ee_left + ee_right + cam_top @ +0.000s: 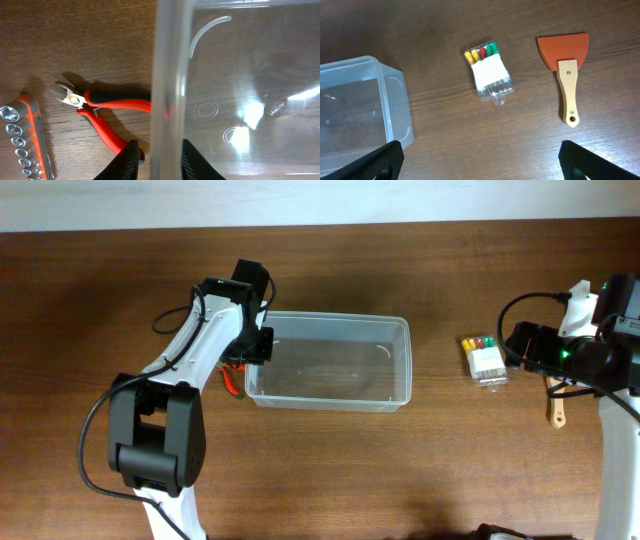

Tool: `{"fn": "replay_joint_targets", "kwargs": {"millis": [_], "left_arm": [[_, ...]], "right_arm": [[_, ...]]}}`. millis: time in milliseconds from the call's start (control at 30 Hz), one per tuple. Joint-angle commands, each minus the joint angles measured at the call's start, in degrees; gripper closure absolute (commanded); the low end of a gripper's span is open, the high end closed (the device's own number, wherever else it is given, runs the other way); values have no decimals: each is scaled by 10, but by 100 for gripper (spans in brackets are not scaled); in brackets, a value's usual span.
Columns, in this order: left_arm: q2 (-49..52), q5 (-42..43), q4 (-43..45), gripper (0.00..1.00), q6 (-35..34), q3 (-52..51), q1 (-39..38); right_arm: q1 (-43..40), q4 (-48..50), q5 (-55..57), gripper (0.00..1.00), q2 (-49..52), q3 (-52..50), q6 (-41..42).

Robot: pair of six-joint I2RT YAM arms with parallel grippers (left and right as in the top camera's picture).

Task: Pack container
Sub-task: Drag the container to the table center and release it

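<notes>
The container (330, 360) is a clear rectangular tub standing in the middle of the table with nothing inside it. My left gripper (258, 345) is at its left end. In the left wrist view the two fingers (159, 160) straddle the container's wall (167, 75), one inside and one outside, partly open. My right gripper (522, 345) hovers over the table to the right of the container. Its fingers (480, 165) are wide open and empty. The container's corner also shows in the right wrist view (395, 100).
Red-handled cutting pliers (100, 107) lie just outside the container's left wall, also showing in the overhead view (232, 383). An orange socket rail (25, 140) lies further left. A small clear pack of coloured-tipped bits (490, 75) and a wooden-handled orange scraper (567, 70) lie on the right.
</notes>
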Motion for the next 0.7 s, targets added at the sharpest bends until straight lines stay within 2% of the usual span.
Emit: {"fn": "replay_joint_targets", "kwargs": {"millis": [0,100,167,433,667], "left_arm": [[4,8,-5,67,2,0,-2],[4,6,-11,53,2,1,-2],[3,3,-9,50,3,3,0],[-2,-3,-5,49,3,38,-1],[-2,56,-16,50,-1,38,-12]], "right_arm": [[-3,0,-5,1,-6,11,-2],[-3,0,-5,1,-6,11,-2],[-3,0,-5,1,-6,11,-2],[-3,0,-5,2,-6,11,-2],[-3,0,-5,1,-6,11,-4]]}}
